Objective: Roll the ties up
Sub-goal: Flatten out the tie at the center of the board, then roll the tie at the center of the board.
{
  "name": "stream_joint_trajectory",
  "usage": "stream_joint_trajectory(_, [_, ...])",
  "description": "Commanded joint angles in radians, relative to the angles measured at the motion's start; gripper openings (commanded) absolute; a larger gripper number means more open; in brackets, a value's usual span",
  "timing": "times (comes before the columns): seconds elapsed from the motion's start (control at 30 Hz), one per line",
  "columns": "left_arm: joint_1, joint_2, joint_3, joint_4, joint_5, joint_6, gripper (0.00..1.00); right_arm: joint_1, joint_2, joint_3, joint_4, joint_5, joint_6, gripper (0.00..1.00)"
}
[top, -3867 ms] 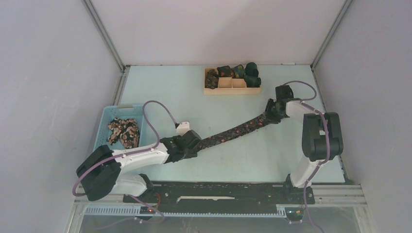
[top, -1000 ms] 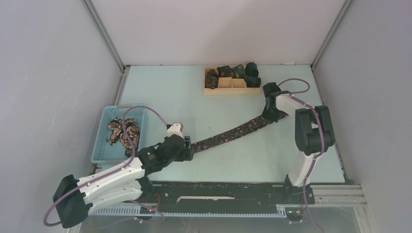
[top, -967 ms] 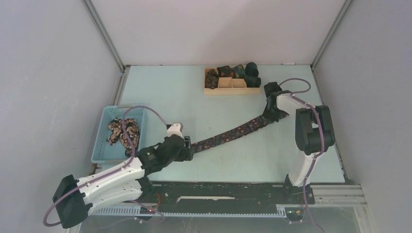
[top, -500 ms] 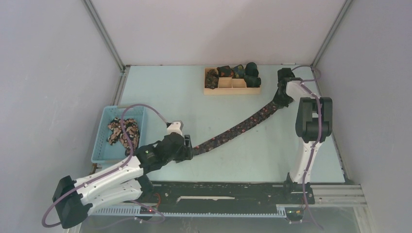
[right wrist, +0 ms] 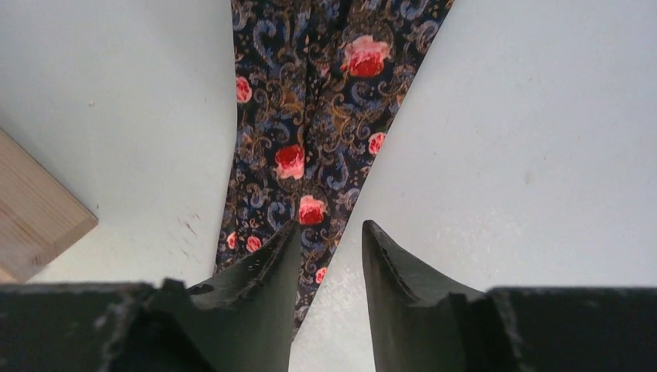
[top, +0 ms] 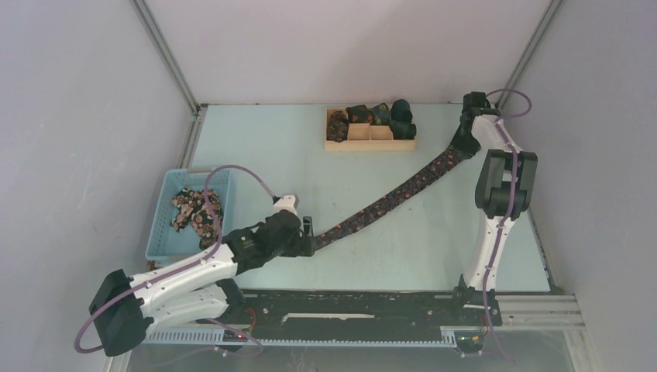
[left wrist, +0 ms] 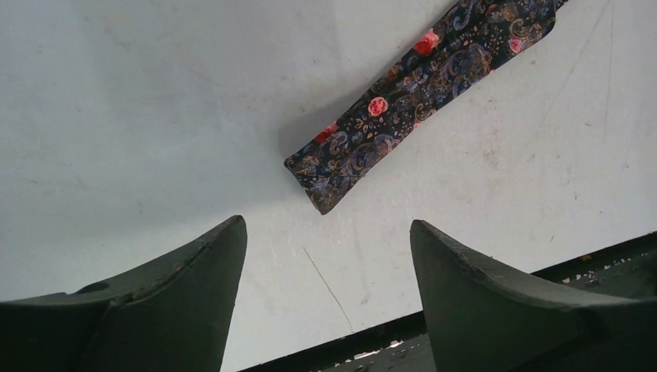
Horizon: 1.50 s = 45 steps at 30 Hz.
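Observation:
One tie (top: 387,201) lies stretched flat on the table, running diagonally from near my left gripper up to my right gripper. My left gripper (top: 308,237) is wide open and empty (left wrist: 327,223); the tie's narrow end (left wrist: 403,101) lies just ahead of its fingertips, untouched. My right gripper (top: 467,133) is at the far right, over the tie's wide pointed end (right wrist: 310,116). Its jaws (right wrist: 331,226) stand a small gap apart, with the fabric flat on the table beneath and its tip hidden under the left finger.
A wooden divided tray (top: 370,145) with several rolled ties (top: 387,116) stands at the back; its corner shows in the right wrist view (right wrist: 31,225). A light-blue basket (top: 166,203) at the left holds a heap of ties (top: 197,211). Side walls stand close to the right arm.
My right gripper has moved to the far right corner, dragging the tie's wide end along and pulling it straight. The narrow end has slid out ahead of the open left gripper.

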Motion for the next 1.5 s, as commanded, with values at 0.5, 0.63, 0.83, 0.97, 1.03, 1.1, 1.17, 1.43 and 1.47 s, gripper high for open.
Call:
stream_joint_trajectory(0.5, [0.021,0.102,-0.123,0.294,0.017,-0.126,0.64,0.280,-0.722,-0.597,0.148,-0.188,0.037,0.40])
stream_joint_trajectory(0.63, [0.045,0.043,-0.192,0.342,-0.007,-0.255,0.64,0.387,-0.841,-0.720,0.178,-0.204,0.053,0.38])
stream_joint_trajectory(0.83, [0.059,-0.054,-0.297,0.428,-0.042,-0.389,0.63,0.516,-1.038,-0.960,0.382,-0.274,0.094,0.37])
stream_joint_trajectory(0.97, [0.070,-0.095,-0.349,0.461,-0.057,-0.448,0.62,0.582,-1.076,-1.021,0.456,-0.289,0.116,0.37])
stream_joint_trajectory(1.03, [0.077,-0.098,-0.361,0.473,-0.055,-0.464,0.61,0.613,-1.071,-1.030,0.478,-0.283,0.119,0.36])
stream_joint_trajectory(1.1, [0.080,-0.090,-0.363,0.472,-0.055,-0.476,0.60,0.641,-1.059,-1.034,0.493,-0.289,0.118,0.36])
stream_joint_trajectory(1.17, [0.083,-0.079,-0.362,0.473,-0.052,-0.484,0.59,0.668,-1.048,-1.045,0.515,-0.288,0.125,0.35])
stream_joint_trajectory(1.43, [0.085,-0.008,-0.352,0.541,-0.035,-0.482,0.54,0.768,-0.927,-1.055,0.608,-0.276,0.159,0.28])
stream_joint_trajectory(1.47, [0.085,-0.001,-0.349,0.541,-0.035,-0.481,0.54,0.772,-0.908,-1.054,0.617,-0.272,0.167,0.26])
